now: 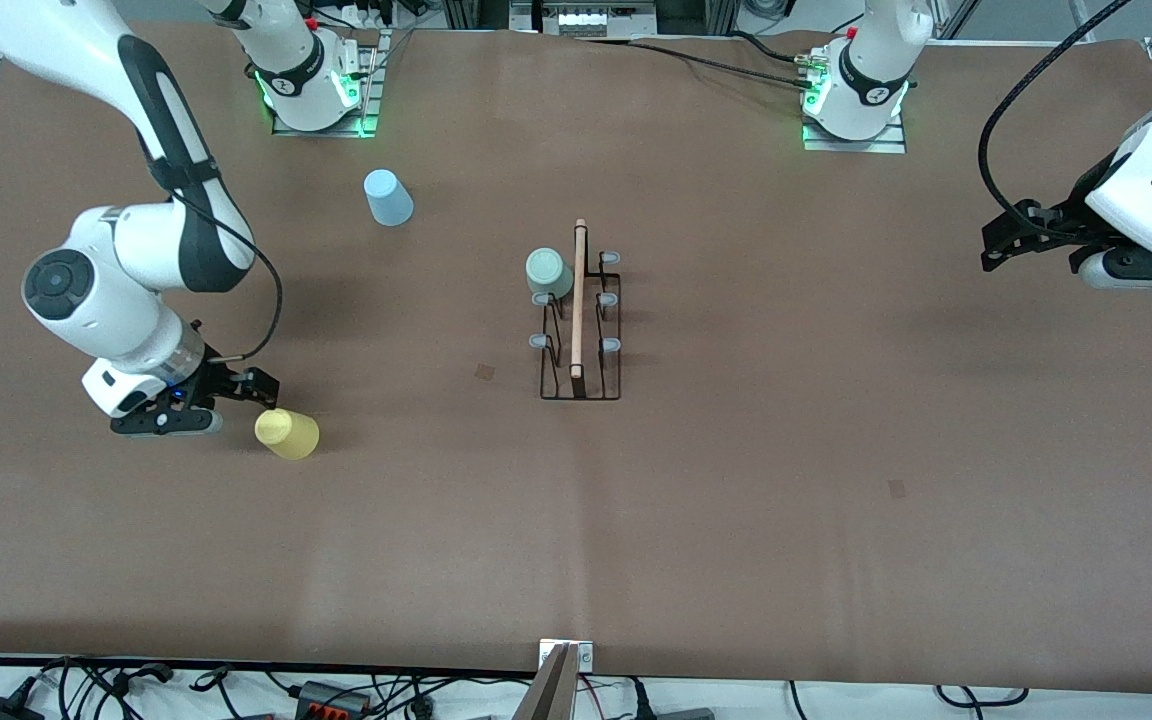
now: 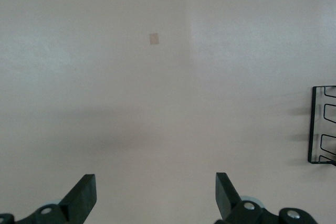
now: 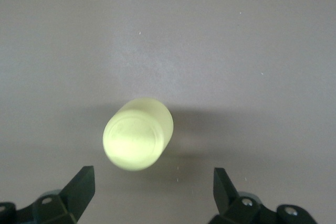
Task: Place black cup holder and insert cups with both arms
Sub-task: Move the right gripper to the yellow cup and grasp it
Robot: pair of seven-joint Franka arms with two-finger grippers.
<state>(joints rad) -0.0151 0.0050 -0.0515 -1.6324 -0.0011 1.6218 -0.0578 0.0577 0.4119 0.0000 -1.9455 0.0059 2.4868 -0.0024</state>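
Observation:
The black cup holder [image 1: 581,390] stands mid-table, its wooden rod handle [image 1: 578,298] on top; its edge [image 2: 315,125] shows in the left wrist view. A grey-green cup [image 1: 548,272] sits bottom-up over one of its pegs. The blue cup [image 1: 388,197] stands upside down near the right arm's base. Toward the right arm's end, the yellow cup [image 1: 287,434] [image 3: 138,133] rests bottom-up on the table. My right gripper [image 1: 258,389] [image 3: 152,190] hangs open just beside it, apart from it. My left gripper [image 1: 1011,238] [image 2: 156,195] waits open over the left arm's end, holding nothing.
The two arm bases [image 1: 316,85] [image 1: 856,100] stand along the table's edge farthest from the front camera. A metal bracket [image 1: 566,660] and cables [image 1: 336,695] lie at the nearest edge. Small marks [image 1: 486,372] [image 1: 896,489] dot the brown table top.

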